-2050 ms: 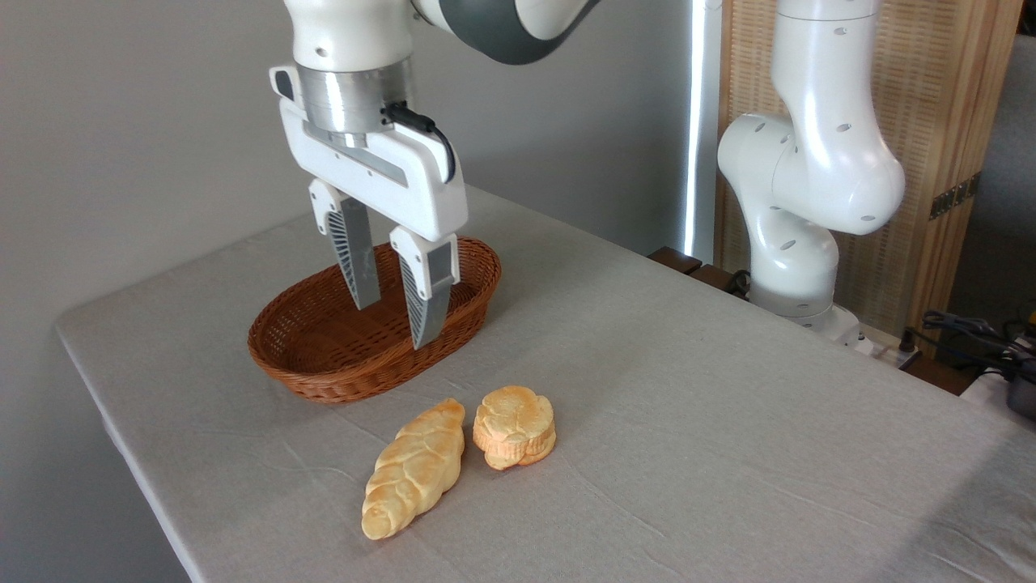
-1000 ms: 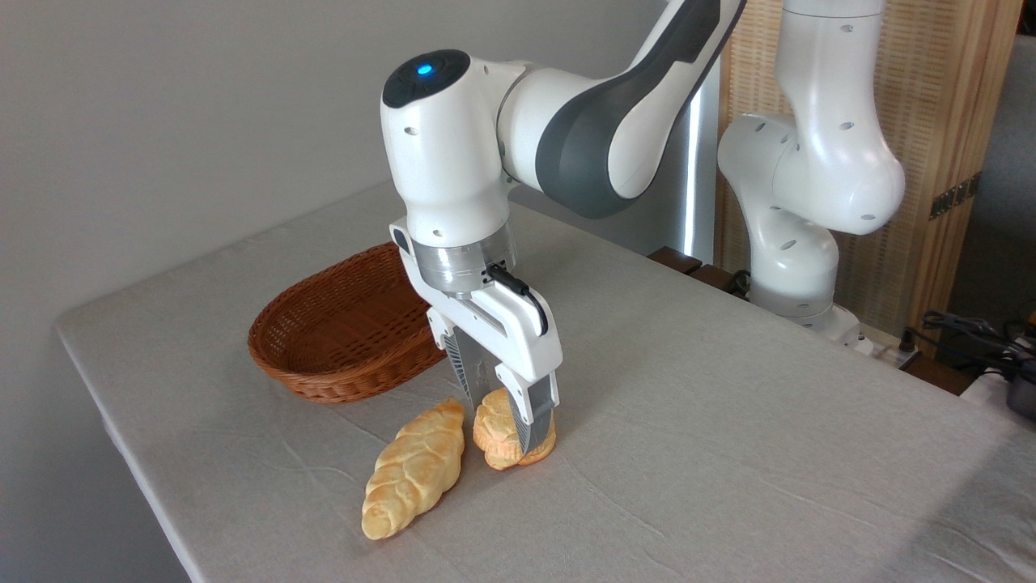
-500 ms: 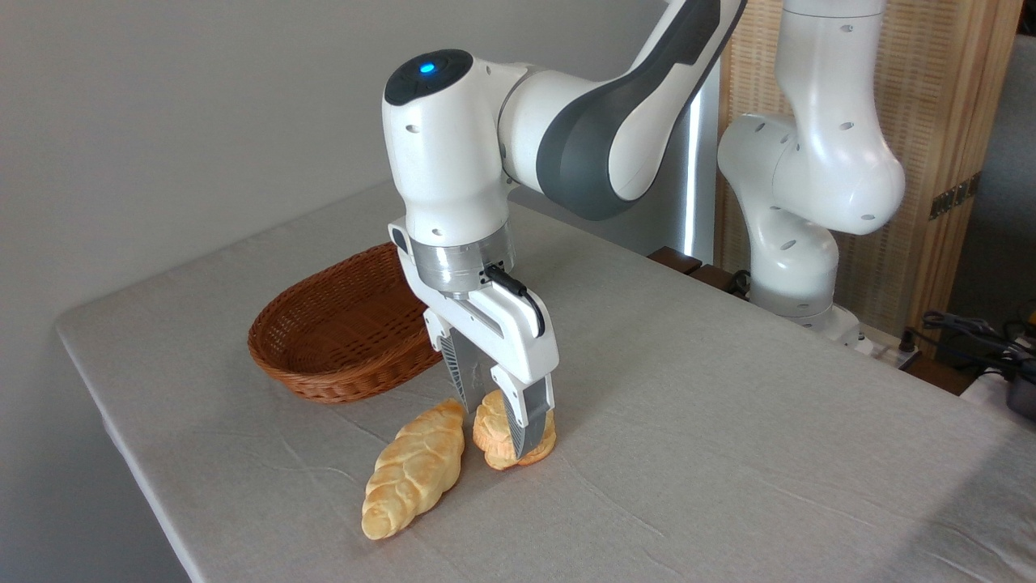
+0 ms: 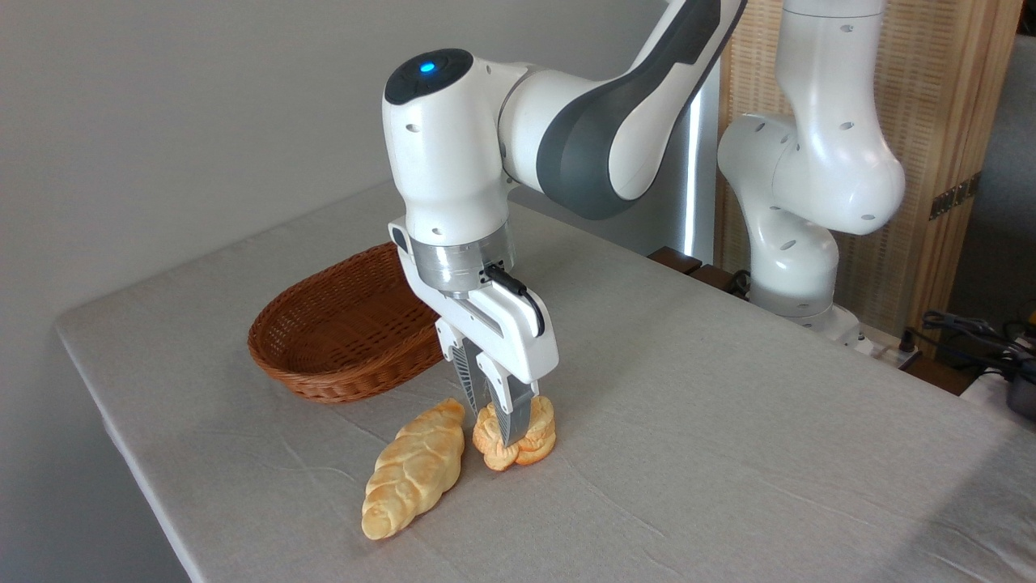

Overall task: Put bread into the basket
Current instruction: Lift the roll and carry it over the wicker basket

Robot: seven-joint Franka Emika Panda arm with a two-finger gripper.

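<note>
The small golden-orange bun, the bread [image 4: 536, 437], lies on the grey tablecloth, squeezed narrow between my fingers. My gripper [image 4: 498, 423] comes straight down on it and is shut on the bread, the fingertips reaching nearly to the cloth. The reddish-brown wicker basket [image 4: 344, 332] stands behind and to the left of the gripper, with nothing in it; its right end is hidden by my wrist.
A long braided pale-golden loaf [image 4: 414, 468] lies just left of the bun, almost touching it. The table's left edge [image 4: 121, 437] runs close by the basket. The arm's white base [image 4: 797, 243] stands at the back right, with cables beyond.
The gripper came from over the basket down around the bun, then closed its fingers, squeezing the bun narrower. The bun still rests on the cloth.
</note>
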